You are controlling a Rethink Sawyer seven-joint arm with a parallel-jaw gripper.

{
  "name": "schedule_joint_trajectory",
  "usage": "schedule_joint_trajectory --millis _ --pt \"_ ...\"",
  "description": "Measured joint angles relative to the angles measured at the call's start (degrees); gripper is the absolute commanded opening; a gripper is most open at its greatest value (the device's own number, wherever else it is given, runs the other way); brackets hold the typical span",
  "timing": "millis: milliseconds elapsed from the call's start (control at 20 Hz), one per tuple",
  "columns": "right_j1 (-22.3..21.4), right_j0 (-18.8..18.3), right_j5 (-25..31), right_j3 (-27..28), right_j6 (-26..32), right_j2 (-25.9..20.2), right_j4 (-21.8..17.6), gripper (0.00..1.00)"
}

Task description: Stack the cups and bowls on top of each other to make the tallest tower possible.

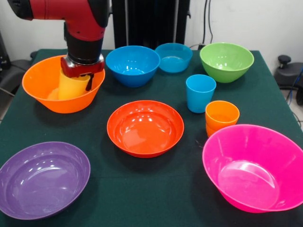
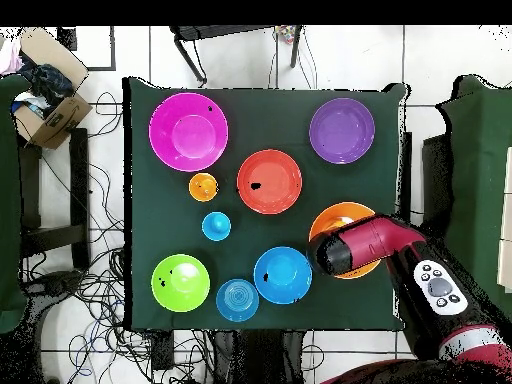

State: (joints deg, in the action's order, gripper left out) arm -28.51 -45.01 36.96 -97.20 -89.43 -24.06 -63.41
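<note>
**Yellow cup held inside the orange bowl**

The pincer (image 1: 81, 75) is clenched on the yellow cup (image 1: 71, 86), inside the big orange bowl (image 1: 40, 80) at the desk (image 1: 189, 189) corner. The cup looks light, stiff and slippery; the rim probably gives the surest hold.

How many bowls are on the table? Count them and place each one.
7. Front view: orange bowl far left under the arm, two blue bowls and green bowl along the back, red-orange bowl centre, purple bowl near left, pink bowl near right.
</note>
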Motion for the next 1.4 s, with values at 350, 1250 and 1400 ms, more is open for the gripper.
schedule_joint_trajectory --millis 350,1250,1400 --pt "0.0 0.0 0.7 0.0 0.0 0.9 0.0 1.0" --pt "-4.0 0.1 2.2 0.0 0.0 2.1 0.0 1.0" --pt "-4.6 0.2 2.8 0.0 0.0 2.2 0.0 1.0"
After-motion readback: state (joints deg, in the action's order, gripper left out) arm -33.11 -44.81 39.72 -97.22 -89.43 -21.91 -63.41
